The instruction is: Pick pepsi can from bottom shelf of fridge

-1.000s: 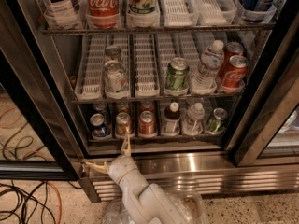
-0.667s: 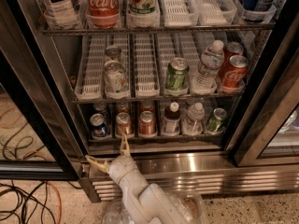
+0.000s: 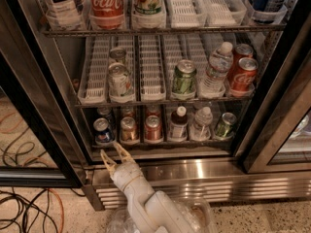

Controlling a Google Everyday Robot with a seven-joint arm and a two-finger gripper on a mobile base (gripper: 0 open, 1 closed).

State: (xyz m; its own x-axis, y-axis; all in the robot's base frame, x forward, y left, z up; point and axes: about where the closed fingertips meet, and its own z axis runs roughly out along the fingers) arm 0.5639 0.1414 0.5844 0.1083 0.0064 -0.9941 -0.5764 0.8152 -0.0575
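pepsi can (image 3: 103,130) sits leftmost on the bottom shelf (image 3: 160,141) of the fridge (image 3: 204,171); your gripper (image 3: 110,150) hovers just below the can, jaws about half open, holding nothing.

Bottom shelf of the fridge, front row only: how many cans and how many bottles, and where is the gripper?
Cans: 4 (pepsi can, orange-brown can, red can, green can)
Bottles: 2 (dark bottle, clear bottle)
Total: 6
The gripper is open, just below the pepsi can, in front of the shelf edge.
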